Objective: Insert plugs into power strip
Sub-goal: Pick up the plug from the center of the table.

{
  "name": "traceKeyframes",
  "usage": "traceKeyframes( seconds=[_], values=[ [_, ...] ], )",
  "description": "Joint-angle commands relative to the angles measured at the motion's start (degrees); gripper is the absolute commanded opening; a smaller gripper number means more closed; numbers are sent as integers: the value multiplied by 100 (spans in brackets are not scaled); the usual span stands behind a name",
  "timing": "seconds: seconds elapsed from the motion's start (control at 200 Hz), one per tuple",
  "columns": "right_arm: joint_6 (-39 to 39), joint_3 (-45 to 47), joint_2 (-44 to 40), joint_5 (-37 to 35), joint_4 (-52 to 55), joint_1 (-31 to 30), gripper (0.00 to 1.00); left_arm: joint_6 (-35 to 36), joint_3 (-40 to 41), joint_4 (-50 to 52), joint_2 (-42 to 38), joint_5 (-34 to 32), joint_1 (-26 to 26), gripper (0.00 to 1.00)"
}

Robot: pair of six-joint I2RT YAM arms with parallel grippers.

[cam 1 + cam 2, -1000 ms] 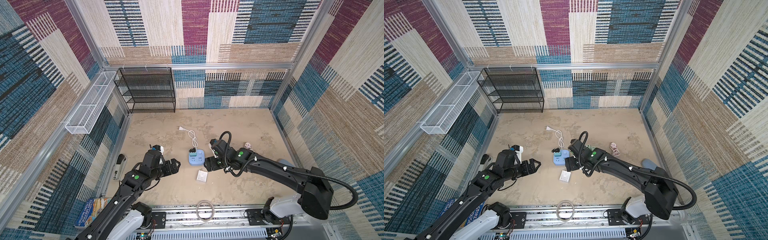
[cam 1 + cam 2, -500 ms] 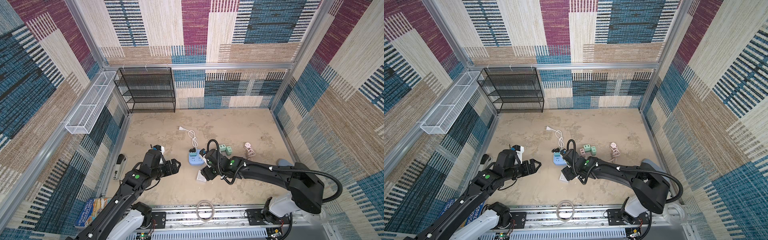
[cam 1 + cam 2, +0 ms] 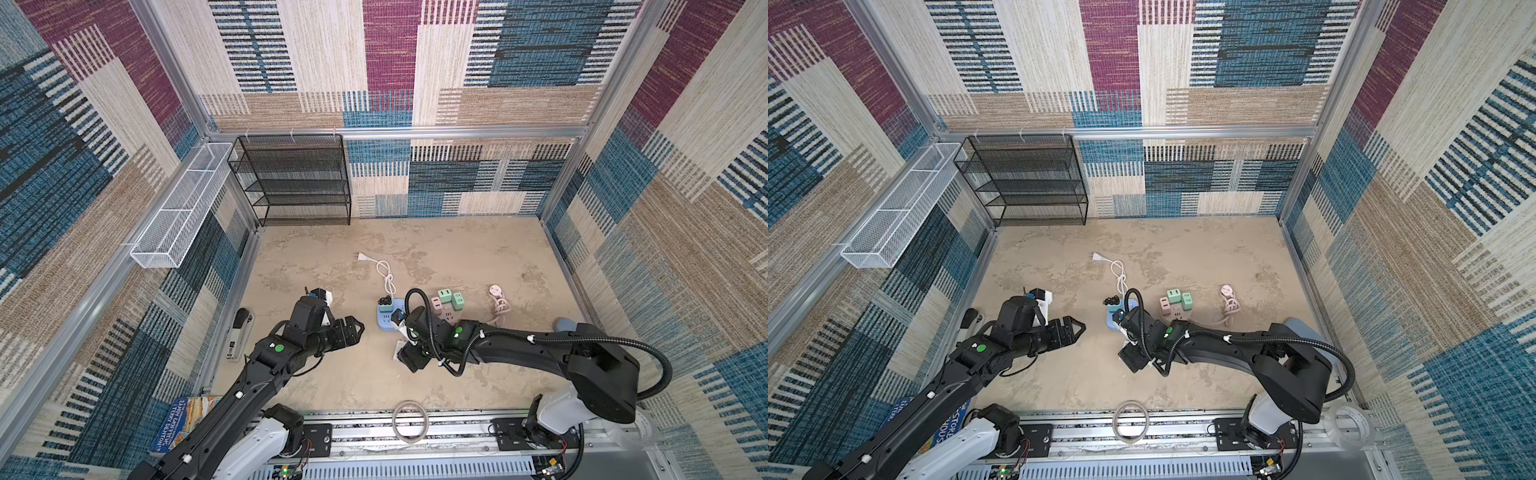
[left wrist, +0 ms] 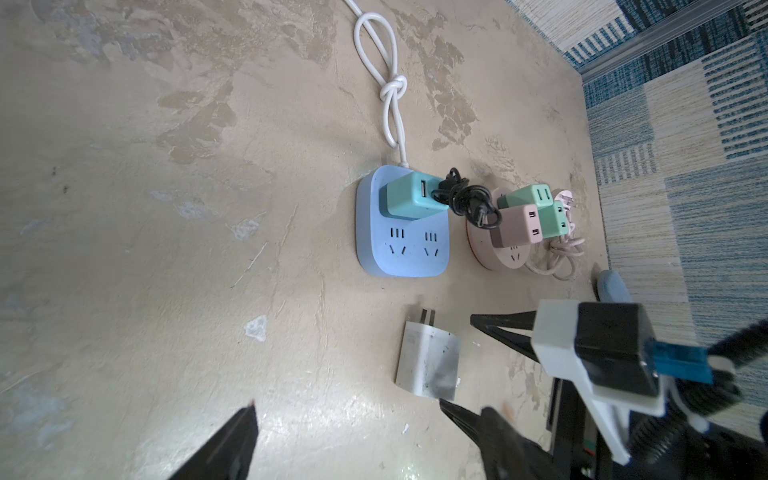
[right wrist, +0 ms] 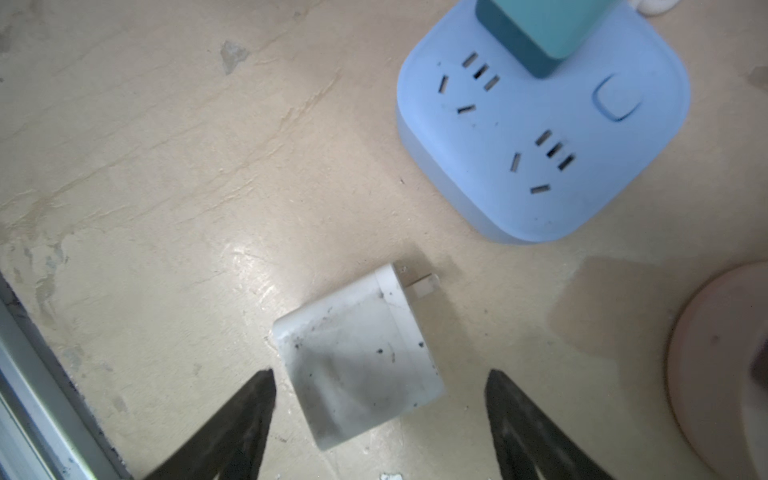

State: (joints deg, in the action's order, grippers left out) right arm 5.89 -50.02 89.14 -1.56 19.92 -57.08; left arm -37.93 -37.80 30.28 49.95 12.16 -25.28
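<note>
The scuffed white boxy plug adapter (image 5: 357, 365) lies flat on the beige surface (image 5: 145, 208), just beside the light-blue square power strip (image 5: 540, 166), with its prongs pointing towards the strip. The right jaws stand apart, one tip on either side of its rear end. The left jaws, also apart, hover well off to the side.

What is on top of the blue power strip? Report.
A teal plug adapter with a coiled black cord stands on the blue power strip; two sockets lie bare. Its prongs and socket are covered.
</note>
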Motion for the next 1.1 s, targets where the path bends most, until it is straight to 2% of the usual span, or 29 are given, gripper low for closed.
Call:
traceKeyframes(
  seconds=[0.0,0.516,0.736,0.936,1.097],
  values=[
    [-93,-60,118,-88,-32,-23,82,-71,-35,-136,67,84,2,87],
    [-153,-203,478,-31,-28,-57,81,-109,45,-233,67,111,0,87],
    [-161,-287,706,83,-24,-58,76,-136,91,-289,83,124,2,87],
    [-87,-271,677,91,-30,-58,65,-136,107,-282,83,122,6,86],
    [-75,-277,496,203,-25,-58,51,-123,115,-292,88,115,5,86]
  ],
)
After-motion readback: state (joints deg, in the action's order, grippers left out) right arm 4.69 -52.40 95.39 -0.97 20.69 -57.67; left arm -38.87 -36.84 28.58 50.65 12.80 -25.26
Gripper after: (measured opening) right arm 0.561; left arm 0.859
